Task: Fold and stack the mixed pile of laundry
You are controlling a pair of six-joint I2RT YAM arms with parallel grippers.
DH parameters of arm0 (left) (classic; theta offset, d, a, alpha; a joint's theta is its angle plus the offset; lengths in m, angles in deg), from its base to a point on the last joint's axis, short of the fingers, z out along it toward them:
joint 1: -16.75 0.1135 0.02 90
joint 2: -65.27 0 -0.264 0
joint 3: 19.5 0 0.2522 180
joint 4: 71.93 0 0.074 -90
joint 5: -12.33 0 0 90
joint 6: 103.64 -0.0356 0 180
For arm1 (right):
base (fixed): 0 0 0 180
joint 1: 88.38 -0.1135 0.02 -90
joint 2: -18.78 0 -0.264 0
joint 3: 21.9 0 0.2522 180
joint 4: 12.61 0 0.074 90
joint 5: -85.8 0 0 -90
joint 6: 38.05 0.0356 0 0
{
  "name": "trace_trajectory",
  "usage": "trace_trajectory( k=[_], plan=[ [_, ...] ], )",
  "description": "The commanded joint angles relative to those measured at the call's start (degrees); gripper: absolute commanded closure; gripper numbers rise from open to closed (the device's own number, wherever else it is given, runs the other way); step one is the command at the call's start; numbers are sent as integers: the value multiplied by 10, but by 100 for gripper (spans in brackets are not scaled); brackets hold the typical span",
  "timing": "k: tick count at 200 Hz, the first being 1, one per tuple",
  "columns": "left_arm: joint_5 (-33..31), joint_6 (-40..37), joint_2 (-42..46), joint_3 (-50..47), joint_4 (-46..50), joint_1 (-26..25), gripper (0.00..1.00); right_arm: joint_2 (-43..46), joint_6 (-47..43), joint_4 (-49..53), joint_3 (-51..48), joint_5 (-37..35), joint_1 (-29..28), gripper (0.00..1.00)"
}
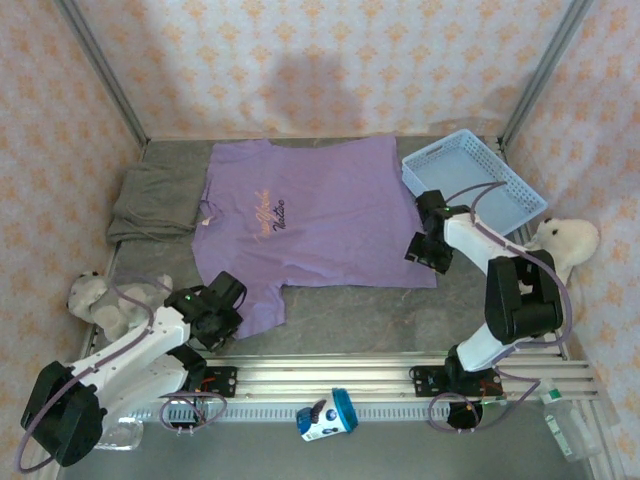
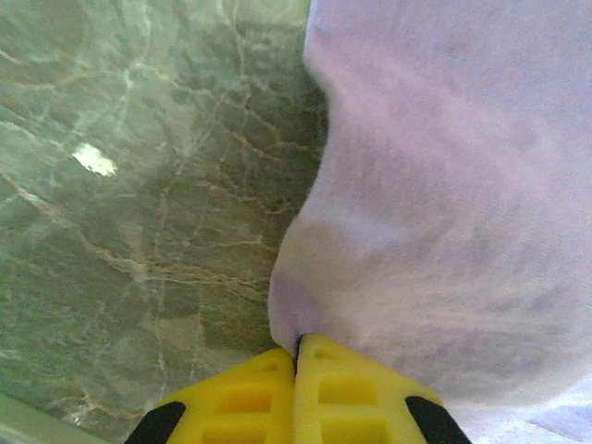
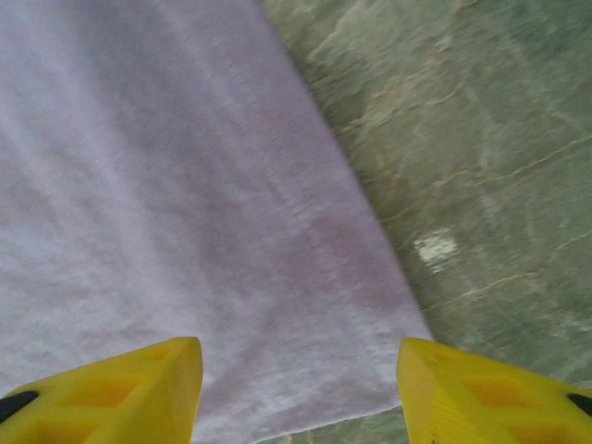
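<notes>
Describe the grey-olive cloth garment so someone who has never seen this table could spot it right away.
Start at the grey marbled table and find the big lavender-purple T-shirt spread flat across its middle. Just beyond that shirt's left edge, at the far-left corner, lies the grey-olive cloth garment. It is plain and rumpled, with no print, unlike the shirt.

Yellow fingers (image 2: pixel 268 398) pinching purple T-shirt (image 2: pixel 444 203) edge

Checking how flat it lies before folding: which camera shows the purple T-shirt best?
Top external: almost the whole purple T-shirt lies spread there, print visible. The left wrist view has its edge pinched in the shut left hand; the right wrist view, one corner below the open right hand.
</notes>
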Motion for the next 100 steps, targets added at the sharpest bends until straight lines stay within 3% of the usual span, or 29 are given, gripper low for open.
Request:
trace_trajectory(
  k=[1,31,71,82,100],
  plan=[
    [-64,-20,-11,65,42,8,100,28,7,9,-23,-15,31,41],
    [-71,-50,-27,105,44,56,100,41,7,-1,-57,29,42,41],
    [-94,-52,-38,140,35,73,100,27,22,-33,-91,40,42,44],
    [-98,-49,-41,144,34,76,100,15,23,-38,-93,42,42,54],
    [-103,-39,-35,147,33,78,100,10,25,-36,-94,32,43,85]
  ],
)
